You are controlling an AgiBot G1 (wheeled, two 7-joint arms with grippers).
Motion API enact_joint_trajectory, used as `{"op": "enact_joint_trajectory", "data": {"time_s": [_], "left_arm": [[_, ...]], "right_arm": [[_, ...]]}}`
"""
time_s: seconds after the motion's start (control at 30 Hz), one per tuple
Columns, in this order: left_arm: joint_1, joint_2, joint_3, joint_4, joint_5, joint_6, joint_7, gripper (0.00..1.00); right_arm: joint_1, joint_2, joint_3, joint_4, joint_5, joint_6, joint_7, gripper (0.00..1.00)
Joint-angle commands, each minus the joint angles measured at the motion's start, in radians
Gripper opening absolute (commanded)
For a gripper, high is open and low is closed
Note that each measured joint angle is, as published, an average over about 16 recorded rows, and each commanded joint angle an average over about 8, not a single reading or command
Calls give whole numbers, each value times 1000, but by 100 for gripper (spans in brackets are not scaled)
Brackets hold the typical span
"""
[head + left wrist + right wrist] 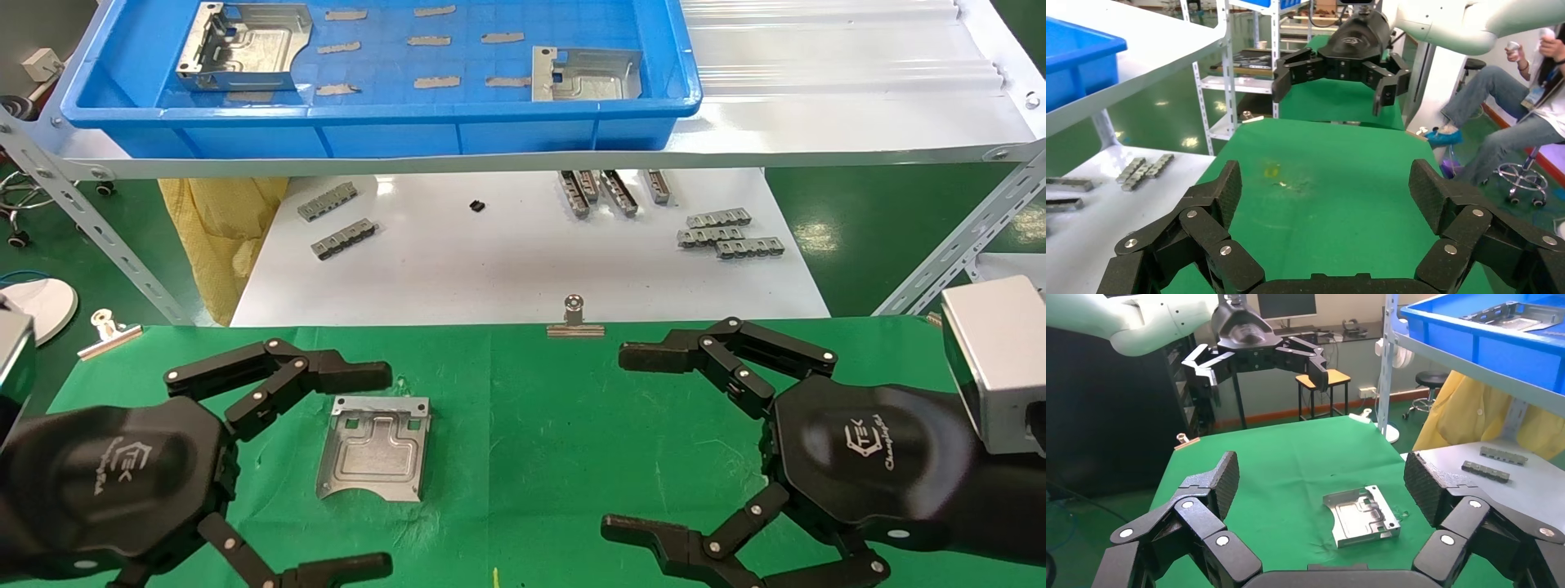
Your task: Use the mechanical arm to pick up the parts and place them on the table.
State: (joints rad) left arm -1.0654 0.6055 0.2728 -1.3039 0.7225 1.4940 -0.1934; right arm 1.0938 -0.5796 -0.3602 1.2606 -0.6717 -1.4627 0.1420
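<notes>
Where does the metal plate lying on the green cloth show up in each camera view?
Head view: the plate lies flat on the green cloth, just ahead of the open left tool.
Left wrist view: not in it.
Right wrist view: the plate lies between the open right tool's fingers, farther out.
Shared landmark: the green cloth, which all three views show.

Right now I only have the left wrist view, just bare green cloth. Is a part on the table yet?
Observer: Yes, one part lies flat on the table, by the open left gripper.
Operator: How many remain in the tray?
Observer: Two in the blue tray: a left-end part and a right-end part.
Operator: And the other arm?
Observer: The right gripper is open and empty above the cloth.
</notes>
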Motion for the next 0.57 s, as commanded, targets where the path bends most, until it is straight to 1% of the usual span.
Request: {"op": "enact_joint_trajectory", "data": {"time_s": [0.03,0.57], "left_arm": [[6,-4,-5,-13,-5,-1,-5,100],[-6,4,4,13,5,0,4,100]], "right_arm": [[0,0,0,0,0,0,0,100],[0,0,0,0,0,0,0,100]]}}
